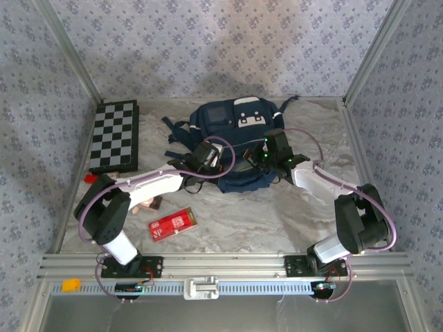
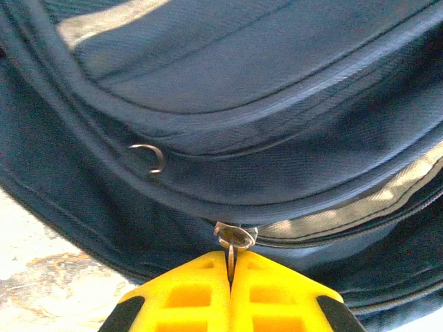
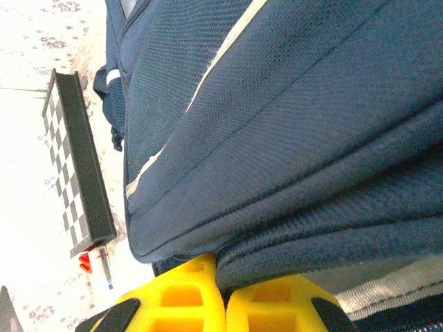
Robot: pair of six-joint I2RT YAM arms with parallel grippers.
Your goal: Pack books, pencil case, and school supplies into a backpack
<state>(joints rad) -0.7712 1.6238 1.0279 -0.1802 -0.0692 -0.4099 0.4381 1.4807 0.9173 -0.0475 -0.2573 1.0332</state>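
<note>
Navy: watching the backpack [image 1: 235, 124] lying at the far edge of the table [image 1: 277, 221], roughly midway between the far corners, straps trailing off toward the left. Pinching the metal zip ring [image 2: 234, 237] with the left fingers [image 2: 187, 297], yellow pads pressed fully together on it with no gap showing, at the near-left side of the backpack. Clamping a fold of the navy fabric with the right fingers [image 3: 266, 304], likewise drawn tight with the cloth wedged between them, at the near-right side of the backpack. Seeing the pencil case [image 1: 173, 223] lying flat and red toward the near edge, left of centre, well apart from the backpack and close beside the left arm. Noting the chequered board [image 1: 115, 135] sitting in the far-left corner, with a tiny red block [image 1: 90, 178] just off its near end.
</note>
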